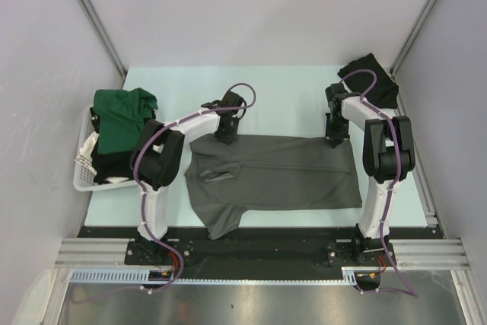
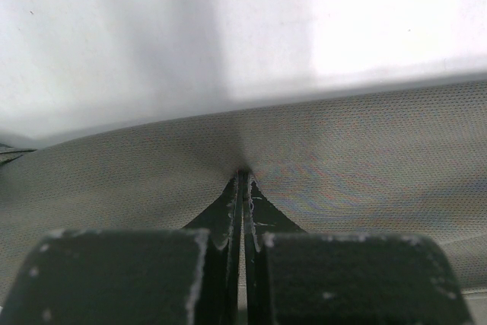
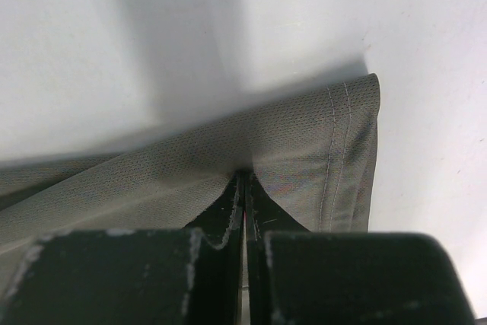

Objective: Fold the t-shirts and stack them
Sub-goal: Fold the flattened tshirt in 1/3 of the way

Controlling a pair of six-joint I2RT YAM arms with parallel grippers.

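Along the left edge of the pale mint table, one white slatted plastic basket, with one dark green cloth t-shirt draped over its far rim, close beside the elbow of the left arm. In the far right corner, one crumpled black cloth t-shirt, just behind the right arm.

Spread flat mid-table between the arms, one dark charcoal grey cloth t-shirt, a sleeve reaching toward the near edge. At its far edge, the left gripper, jaws squeezed together on a pinch of grey fabric. Near its far right hemmed corner, the right gripper, likewise clamped tight on the cloth.

Several t-shirts, one basket, two arms.
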